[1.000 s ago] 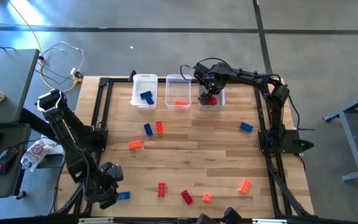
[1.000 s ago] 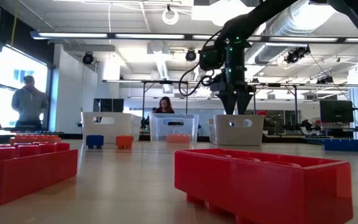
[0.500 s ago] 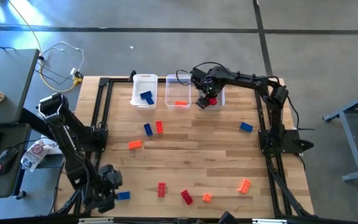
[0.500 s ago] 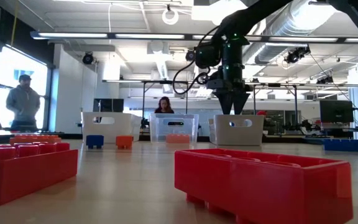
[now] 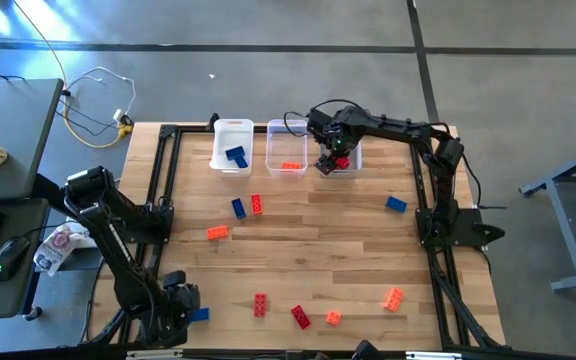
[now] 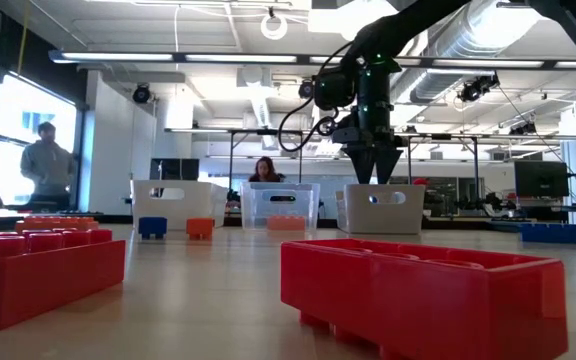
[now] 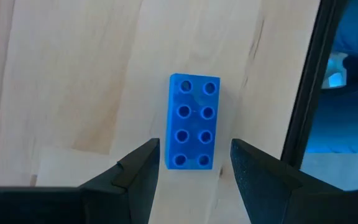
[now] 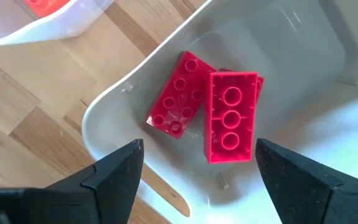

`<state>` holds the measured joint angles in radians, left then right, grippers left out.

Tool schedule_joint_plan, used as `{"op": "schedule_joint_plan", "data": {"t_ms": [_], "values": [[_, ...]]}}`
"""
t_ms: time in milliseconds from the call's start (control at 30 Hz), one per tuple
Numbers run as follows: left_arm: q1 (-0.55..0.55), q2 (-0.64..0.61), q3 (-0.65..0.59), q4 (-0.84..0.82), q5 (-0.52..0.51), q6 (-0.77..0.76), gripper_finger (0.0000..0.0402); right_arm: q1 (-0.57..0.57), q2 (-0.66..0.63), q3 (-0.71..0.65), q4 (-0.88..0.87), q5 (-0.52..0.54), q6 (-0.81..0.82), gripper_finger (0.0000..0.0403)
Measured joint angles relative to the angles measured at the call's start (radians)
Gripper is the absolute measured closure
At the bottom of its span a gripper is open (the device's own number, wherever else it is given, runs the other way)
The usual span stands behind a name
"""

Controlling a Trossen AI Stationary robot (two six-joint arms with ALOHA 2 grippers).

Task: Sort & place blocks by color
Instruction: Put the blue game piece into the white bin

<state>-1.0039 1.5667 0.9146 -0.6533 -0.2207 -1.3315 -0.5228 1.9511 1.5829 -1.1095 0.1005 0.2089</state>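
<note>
My left gripper (image 7: 194, 149) is open at the table's near left corner (image 5: 176, 310). It points down over a blue brick (image 7: 193, 121), which lies flat on the wood between its two fingertips and apart from both. My right gripper (image 8: 197, 155) is open and empty above the right bin (image 5: 356, 150). Red bricks (image 8: 230, 115) lie on that bin's floor. The middle bin (image 5: 287, 128) holds an orange brick (image 5: 290, 166). The left bin (image 5: 233, 128) holds two blue bricks (image 5: 235, 155).
Loose bricks lie on the table: blue (image 5: 238, 207), red (image 5: 256, 204) and orange (image 5: 216, 232) at centre left, blue (image 5: 396, 204) at the right, and red (image 5: 260, 304), red (image 5: 300, 317), orange (image 5: 333, 318) and orange (image 5: 393, 298) near the front. A dark frame rail (image 7: 306, 93) runs close beside the left gripper.
My left gripper has moved toward the table's near edge, close beside the blue brick at the near left corner. My right gripper has stayed above the right bin.
</note>
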Motion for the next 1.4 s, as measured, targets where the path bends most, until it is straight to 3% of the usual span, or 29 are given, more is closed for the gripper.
{"op": "schedule_joint_plan", "data": {"t_ms": [1000,1300,1400], "values": [[0.000,0.167,0.003,0.049,0.019,-0.002,0.0217,0.000,0.000,0.000,0.002,-0.001,0.000,0.0107],[0.004,0.167,0.002,0.042,-0.004,-0.019,0.0290,0.000,-0.001,0.000,-0.011,-0.004,-0.008,0.0107],[0.003,0.168,0.002,0.043,-0.031,-0.038,0.0290,0.000,-0.015,0.000,-0.014,-0.001,-0.018,0.0107]]}}
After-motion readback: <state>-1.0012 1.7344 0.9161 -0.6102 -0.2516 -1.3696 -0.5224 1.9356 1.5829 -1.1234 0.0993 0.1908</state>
